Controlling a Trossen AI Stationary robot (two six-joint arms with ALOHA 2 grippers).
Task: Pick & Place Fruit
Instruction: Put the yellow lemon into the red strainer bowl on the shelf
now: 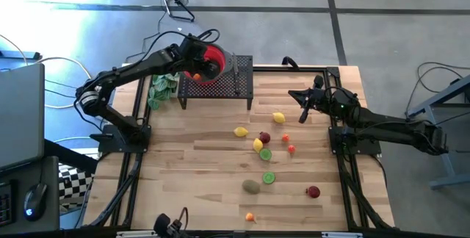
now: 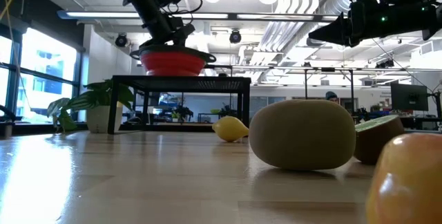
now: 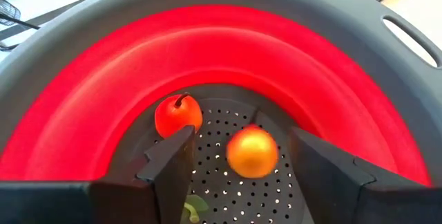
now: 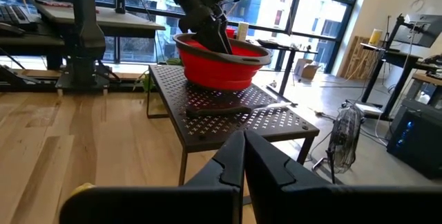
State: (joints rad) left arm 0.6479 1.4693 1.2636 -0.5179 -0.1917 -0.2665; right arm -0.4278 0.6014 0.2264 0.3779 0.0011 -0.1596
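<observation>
A red bowl with a grey rim (image 1: 215, 56) stands on a black perforated stand (image 1: 236, 84) at the table's far side. My left gripper (image 3: 242, 140) hangs over it, open and slanting down into it. An orange fruit (image 3: 252, 153) shows between the fingers, touching neither, above the bowl's perforated bottom. A red apple (image 3: 177, 114) lies on that bottom beside it. Several fruits lie on the table, among them lemons (image 1: 278, 117), kiwi halves (image 1: 269, 178) and a kiwi (image 1: 251, 186). My right gripper (image 4: 243, 158) waits shut at the table's right.
A slim dark knife (image 4: 228, 110) lies on the stand to the right of the bowl. A green leafy bunch (image 1: 161, 87) sits left of the stand. In the low view the kiwi (image 2: 302, 134) and a lemon (image 2: 230, 128) lie close by. Bare wood spreads at the near left.
</observation>
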